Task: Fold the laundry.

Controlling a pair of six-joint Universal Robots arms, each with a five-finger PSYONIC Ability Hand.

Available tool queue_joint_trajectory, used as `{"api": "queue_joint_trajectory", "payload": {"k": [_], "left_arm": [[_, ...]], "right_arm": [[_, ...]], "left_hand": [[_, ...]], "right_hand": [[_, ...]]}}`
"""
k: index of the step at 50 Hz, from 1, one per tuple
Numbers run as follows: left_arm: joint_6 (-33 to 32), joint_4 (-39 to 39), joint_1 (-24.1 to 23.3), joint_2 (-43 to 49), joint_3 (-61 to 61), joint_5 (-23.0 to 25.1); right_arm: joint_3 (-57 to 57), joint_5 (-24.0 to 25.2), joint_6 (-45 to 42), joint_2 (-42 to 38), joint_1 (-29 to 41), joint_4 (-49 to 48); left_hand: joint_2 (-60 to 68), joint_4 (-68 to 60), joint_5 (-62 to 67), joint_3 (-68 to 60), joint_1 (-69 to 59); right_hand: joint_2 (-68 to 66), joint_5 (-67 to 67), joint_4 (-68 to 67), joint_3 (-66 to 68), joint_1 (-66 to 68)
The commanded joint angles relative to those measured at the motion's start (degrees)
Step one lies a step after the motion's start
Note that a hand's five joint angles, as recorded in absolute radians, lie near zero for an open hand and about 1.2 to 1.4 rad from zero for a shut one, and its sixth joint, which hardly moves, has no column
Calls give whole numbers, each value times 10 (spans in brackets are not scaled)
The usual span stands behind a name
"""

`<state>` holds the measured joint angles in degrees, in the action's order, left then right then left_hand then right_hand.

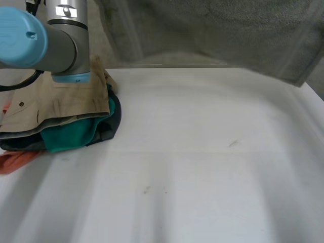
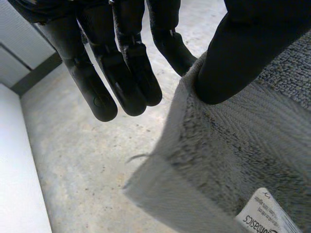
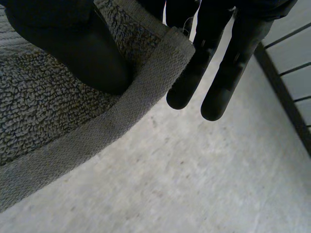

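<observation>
While your left hand (image 2: 245, 53) and right hand (image 3: 73, 46) each pinch an edge of the towel (image 1: 228, 35), aloft across the frame's top, you seem to be spreading it; next, lay it flat on the table (image 1: 202, 177).

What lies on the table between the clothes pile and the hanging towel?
Nothing. In the head view the table is bare, save a few faint marks, from the clothes pile across to the towel.
</observation>
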<state>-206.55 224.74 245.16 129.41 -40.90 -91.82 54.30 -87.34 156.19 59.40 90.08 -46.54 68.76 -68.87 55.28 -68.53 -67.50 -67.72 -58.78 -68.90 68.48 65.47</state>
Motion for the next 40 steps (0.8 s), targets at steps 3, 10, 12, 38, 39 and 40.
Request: {"api": "queue_joint_trajectory", "payload": {"k": [3, 10, 12, 38, 39, 40], "left_arm": [[15, -13, -6, -65, -182, 34], [15, -65, -17, -55, -322, 55], [13, -101, -23, -43, -358, 53], [-68, -636, -92, -215, -546, -6], [-68, -611, -92, -196, -526, -6], [-67, -599, -91, -187, -515, -6]], "right_arm": [[88, 58, -5, -2, -5, 97], [177, 103, -19, -15, -6, 150], [205, 117, -39, -22, -7, 177], [413, 147, -521, 146, -151, 741], [411, 147, -513, 146, -148, 728], [406, 147, -501, 146, -148, 713]], "left_hand": [[112, -111, 147, -115, -125], [112, -111, 147, -115, -125], [112, -111, 147, -115, -125], [112, -111, 147, -115, -125], [112, -111, 147, -115, -125], [112, -111, 147, -115, -125]], "right_hand": [[-123, -112, -111, 115, 145], [-123, -112, -111, 115, 145], [-123, -112, -111, 115, 145], [-123, -112, -111, 115, 145], [-123, -112, -111, 115, 145], [-123, -112, -111, 115, 145]]}}
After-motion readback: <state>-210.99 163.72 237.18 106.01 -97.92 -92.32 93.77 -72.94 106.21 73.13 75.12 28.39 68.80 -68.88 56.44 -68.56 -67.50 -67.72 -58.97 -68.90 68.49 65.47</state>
